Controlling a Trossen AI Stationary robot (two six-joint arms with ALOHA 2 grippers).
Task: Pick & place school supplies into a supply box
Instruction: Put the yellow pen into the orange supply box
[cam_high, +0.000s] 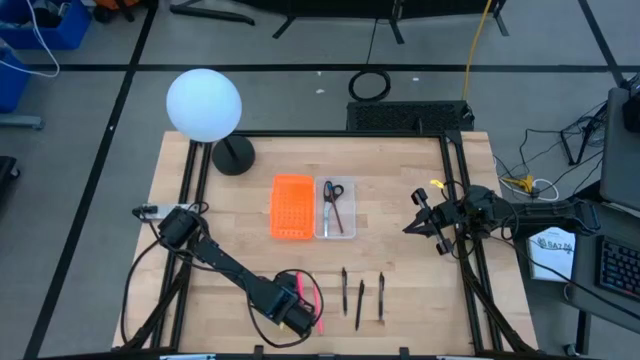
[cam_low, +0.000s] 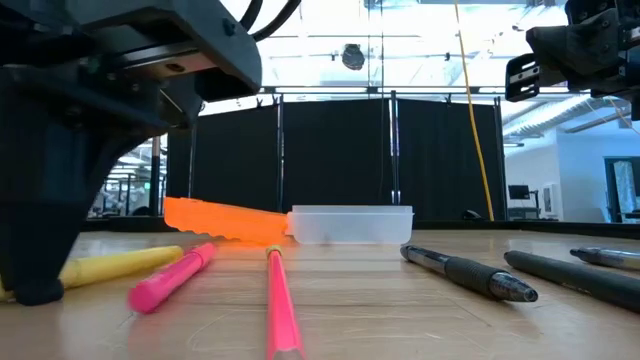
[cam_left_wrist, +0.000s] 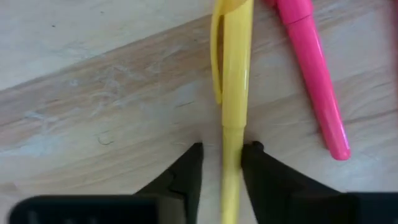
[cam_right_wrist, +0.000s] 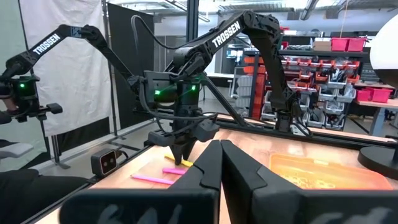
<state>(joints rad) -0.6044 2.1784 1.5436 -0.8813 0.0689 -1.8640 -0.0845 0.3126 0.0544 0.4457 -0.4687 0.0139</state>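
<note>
Fingers (cam_left_wrist: 189, 171) of the left gripper (cam_left_wrist: 222, 163) straddle the yellow pen (cam_left_wrist: 233, 93) at the near edge of the table (cam_high: 230, 235), one dark tip on each side of the barrel, close against it; whether they truly pinch it, cannot tell. Left gripper sits low at the table surface, near-left of centre. A fat pink marker (cam_left_wrist: 314, 74) lies just beside the yellow pen, not touching it. A thinner pink pen (cam_low: 280, 305) lies on the boards just right of the marker in the low view.

Right gripper (cam_right_wrist: 221, 165) hangs above the right side of the table, well apart from the supplies, its fingers pressed together with nothing between them.

Clear supply box (cam_high: 335, 208) sits mid-table, touching or nearly touching the orange perforated tray (cam_high: 292, 207) on its left. Small black-handled scissors (cam_high: 332, 200) lie inside the clear box.

Three dark pens (cam_high: 361, 303) lie in a row on the bare wood, nearer than the box and right of the left gripper, spaced apart from each other.

White globe lamp (cam_high: 204, 104) on a black round base stands at the far-left corner.
</note>
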